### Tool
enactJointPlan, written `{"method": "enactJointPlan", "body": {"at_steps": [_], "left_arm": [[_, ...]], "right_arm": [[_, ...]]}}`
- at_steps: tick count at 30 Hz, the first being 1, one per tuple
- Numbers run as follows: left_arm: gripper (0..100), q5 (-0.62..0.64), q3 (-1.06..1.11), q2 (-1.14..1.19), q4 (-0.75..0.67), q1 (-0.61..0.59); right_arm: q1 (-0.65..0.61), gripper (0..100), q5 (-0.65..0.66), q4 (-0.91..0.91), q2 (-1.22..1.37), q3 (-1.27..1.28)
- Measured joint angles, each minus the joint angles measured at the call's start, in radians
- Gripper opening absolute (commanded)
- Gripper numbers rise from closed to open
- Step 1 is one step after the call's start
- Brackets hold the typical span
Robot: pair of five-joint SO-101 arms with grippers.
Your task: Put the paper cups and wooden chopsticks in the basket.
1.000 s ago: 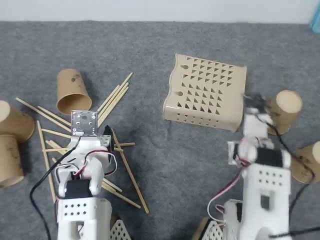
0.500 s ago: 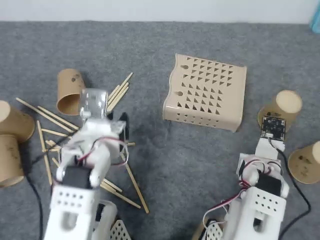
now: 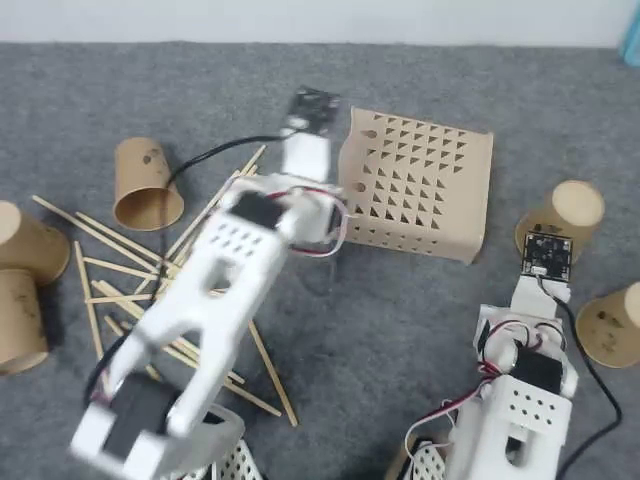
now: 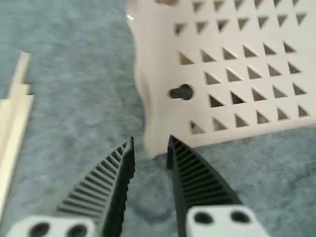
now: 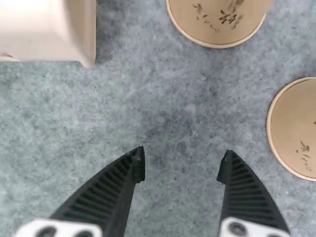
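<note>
The high view lays out the basket [image 3: 415, 185] lying perforated face up on the table [image 3: 390, 320], wooden chopsticks [image 3: 100, 232] strewn to its left, paper cups [image 3: 148, 185] on both sides — the wrist views add the left gripper [image 4: 149, 143], jaws slightly parted and empty, at the basket's corner, and the right gripper [image 5: 185, 160], jaws spread wide near two cups.

Robot test bench, left arm [image 3: 230, 270], right arm [image 3: 525, 400], grey carpeted table [image 3: 400, 310], pale wall [image 3: 200, 20]

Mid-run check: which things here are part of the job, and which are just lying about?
Part of the job:
basket
paper cups
wooden chopsticks

Just lying about:
grey carpet
teal object at the far edge
</note>
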Motion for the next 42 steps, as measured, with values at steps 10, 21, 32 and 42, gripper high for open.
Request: {"method": "enactJointPlan", "body": {"at_steps": [10, 21, 32, 42], "left_arm": [[11, 0.063, -0.385, 0.402, -0.002, 0.009], [10, 0.069, -0.531, 0.535, -0.003, 0.014], [11, 0.14, -0.517, 0.522, -0.032, -0.029], [12, 0.043, -0.1, 0.33, -0.417, 0.011]], "right_arm": [[0.0, 23.7, 0.0, -0.006, 0.0, 0.0], [-0.012, 23.7, 0.02, -0.032, -0.006, 0.018], [-0.014, 23.7, 0.057, -0.032, -0.006, 0.018], [-0.023, 23.7, 0.057, -0.032, -0.006, 0.018]]}}
